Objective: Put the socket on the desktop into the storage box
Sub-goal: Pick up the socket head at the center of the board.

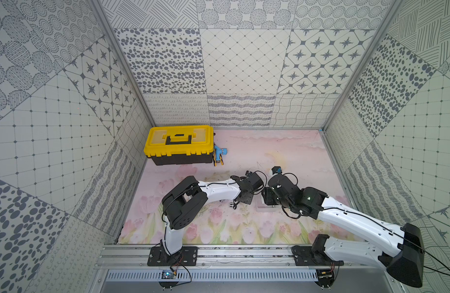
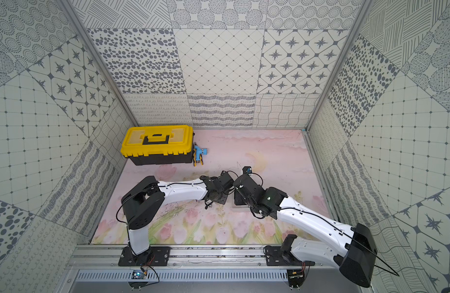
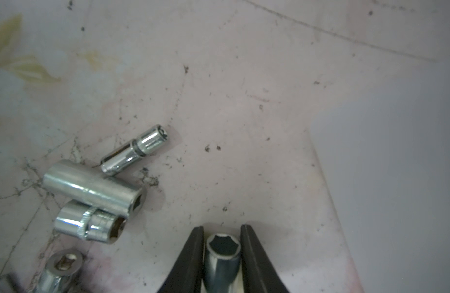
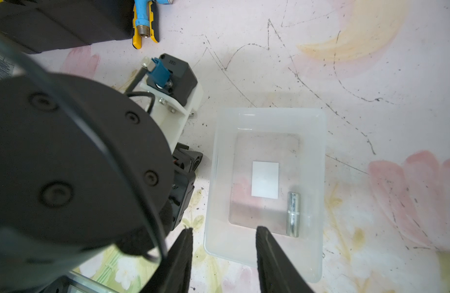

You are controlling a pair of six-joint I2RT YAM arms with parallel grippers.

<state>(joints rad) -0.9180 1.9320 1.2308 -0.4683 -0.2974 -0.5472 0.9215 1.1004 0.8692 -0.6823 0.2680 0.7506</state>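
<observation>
Resting in storage box point(image 4: 269, 119): one socket point(image 4: 293, 214); left jaws grip second socket point(image 3: 222, 256); right jaws spread.

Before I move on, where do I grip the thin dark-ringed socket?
I'd pinch across the thin socket's fatter end, past the ring, coming straight down with jaws either side of its axis. It lies flat, and its narrow end sits right by the large plain socket, leaving little room there.

Showed a chrome socket point(image 3: 222, 256), hex mouth outward, clamped between the black fingers point(image 3: 191, 253) of the left gripper point(image 3: 222, 227). Showed loose sockets point(image 3: 94, 189) clustered at nine to ten o'clock from it, lying on the scuffed pink desktop point(image 3: 244, 101).
</observation>
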